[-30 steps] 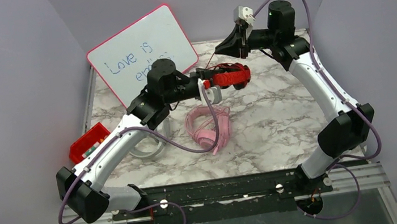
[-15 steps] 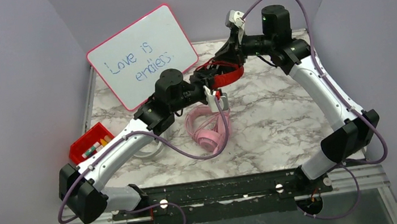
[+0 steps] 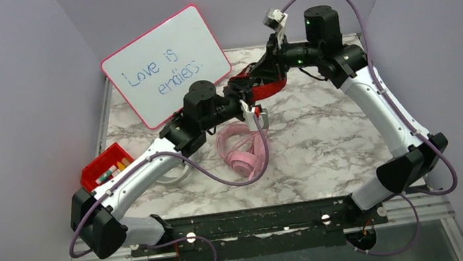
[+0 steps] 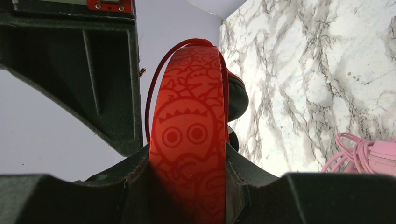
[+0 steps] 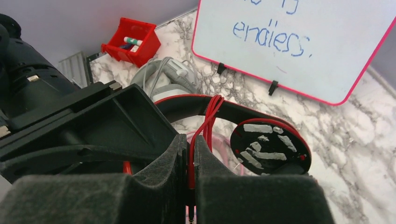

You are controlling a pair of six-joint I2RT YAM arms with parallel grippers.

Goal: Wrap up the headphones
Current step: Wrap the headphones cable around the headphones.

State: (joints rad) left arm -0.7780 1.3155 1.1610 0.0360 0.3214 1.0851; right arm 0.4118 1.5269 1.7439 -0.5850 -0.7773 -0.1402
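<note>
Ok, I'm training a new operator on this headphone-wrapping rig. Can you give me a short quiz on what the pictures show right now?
1. True or false: the left gripper stands open, clear of the red patterned headband of the red-and-black headphones.
2. The right gripper pinches: A) a pink cable, B) the thin red cable, C) a marker.
3. Fill in: the pink padded headphones lie on the ____ tabletop.
Key: 1 false, it clamps the headband; 2 B; 3 marble.
</note>
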